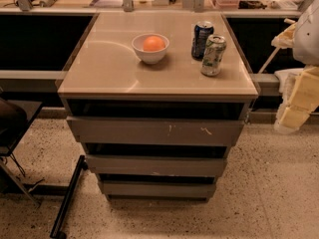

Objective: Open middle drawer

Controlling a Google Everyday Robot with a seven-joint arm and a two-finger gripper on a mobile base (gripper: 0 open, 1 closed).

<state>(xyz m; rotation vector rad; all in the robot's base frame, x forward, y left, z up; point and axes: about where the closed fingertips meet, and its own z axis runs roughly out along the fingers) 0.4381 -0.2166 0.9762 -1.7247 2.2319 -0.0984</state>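
Gripper (298, 99) at right frame edge, open or closed: cannot tell | middle drawer (156, 165) low-left of it, well apart | risk: handle-less front, slip off lip, or catch scratched top drawer (154, 131) instead

Gripper (293, 111): I see it at the right edge, beside the cabinet top's near right corner, apart from all drawers.
Middle drawer (156, 166): plain front, between the scratched top drawer (154, 132) and the narrow bottom drawer (157, 188).
Cabinet top (99, 68): white bowl (149, 55) holding an orange (153, 44); to its right, blue can (202, 39) farther, green-white can (213, 55) nearer.
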